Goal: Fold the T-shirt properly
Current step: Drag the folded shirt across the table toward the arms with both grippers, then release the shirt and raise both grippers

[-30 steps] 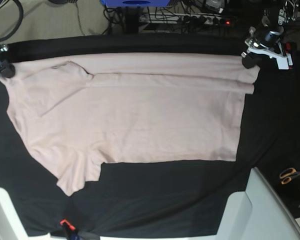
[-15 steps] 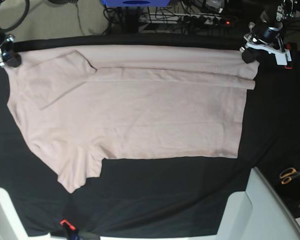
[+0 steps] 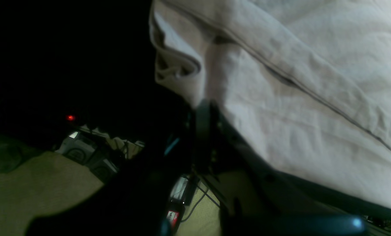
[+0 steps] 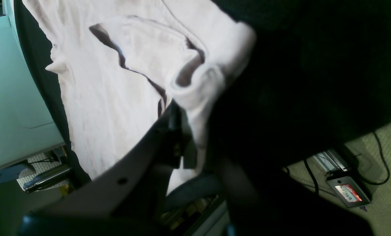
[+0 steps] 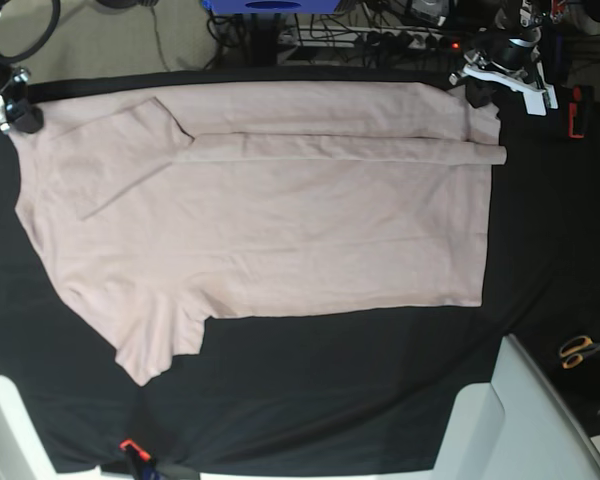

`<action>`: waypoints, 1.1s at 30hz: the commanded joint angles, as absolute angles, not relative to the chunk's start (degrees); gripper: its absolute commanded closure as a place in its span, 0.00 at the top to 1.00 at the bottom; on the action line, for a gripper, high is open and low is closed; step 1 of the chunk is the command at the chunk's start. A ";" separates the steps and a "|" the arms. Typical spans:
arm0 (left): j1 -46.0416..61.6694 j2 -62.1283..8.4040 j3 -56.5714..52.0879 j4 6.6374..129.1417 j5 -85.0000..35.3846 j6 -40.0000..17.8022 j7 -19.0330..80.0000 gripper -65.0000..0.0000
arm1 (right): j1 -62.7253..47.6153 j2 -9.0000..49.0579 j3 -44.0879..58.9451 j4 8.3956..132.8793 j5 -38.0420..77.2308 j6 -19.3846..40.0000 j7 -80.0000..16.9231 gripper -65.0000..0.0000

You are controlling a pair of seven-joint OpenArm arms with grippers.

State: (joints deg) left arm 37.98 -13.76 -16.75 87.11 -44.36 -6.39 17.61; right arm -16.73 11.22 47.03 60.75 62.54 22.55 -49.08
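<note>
Early stage: one long-side fold is in, everything else is left. The shirt (image 5: 260,220) lies spread flat on the black tabletop (image 5: 330,400), collar end toward the right jaws, hem end toward the left jaws. Its far long edge is turned over onto the body as a narrow band running between the two grippers, with the far sleeve (image 5: 120,160) folded in on top just beside the right jaws. The near sleeve (image 5: 160,345) sticks out flat, unfolded, well apart from both grippers. Left gripper (image 5: 477,92) is closed on the far hem corner; the left wrist view shows bunched cloth (image 3: 179,68) pinched right at the jaws. Right gripper (image 5: 22,118) is closed on the far shoulder corner; in the right wrist view the fabric (image 4: 195,95) curls over the clamped jaws. Both pinch points sit at the tabletop's far edge, so the folded band looks stretched taut between them. My read: still to do are release, near-side fold with that sleeve, then the crosswise folds. The band edge runs fairly straight, slight kink near the left jaws.
</note>
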 commanded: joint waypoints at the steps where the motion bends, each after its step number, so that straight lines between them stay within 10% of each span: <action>1: 38.37 -14.99 -17.19 87.78 -44.53 -6.81 16.84 0.00 | -17.01 12.44 47.34 61.67 63.34 23.08 -48.57 0.00; 20: 38.64 -17.27 -16.84 87.87 -44.35 -6.81 17.10 0.00 | -17.10 12.79 47.34 61.67 63.25 22.73 -48.57 0.02; 28: 38.37 -17.10 -18.86 87.78 -44.35 -6.81 22.20 0.01 | -17.10 12.35 47.96 61.41 63.25 22.73 -48.57 0.42; 33: 38.99 -16.84 -22.64 87.08 -44.35 -6.81 22.20 0.39 | -17.10 12.35 47.96 61.41 63.34 22.73 -48.48 0.44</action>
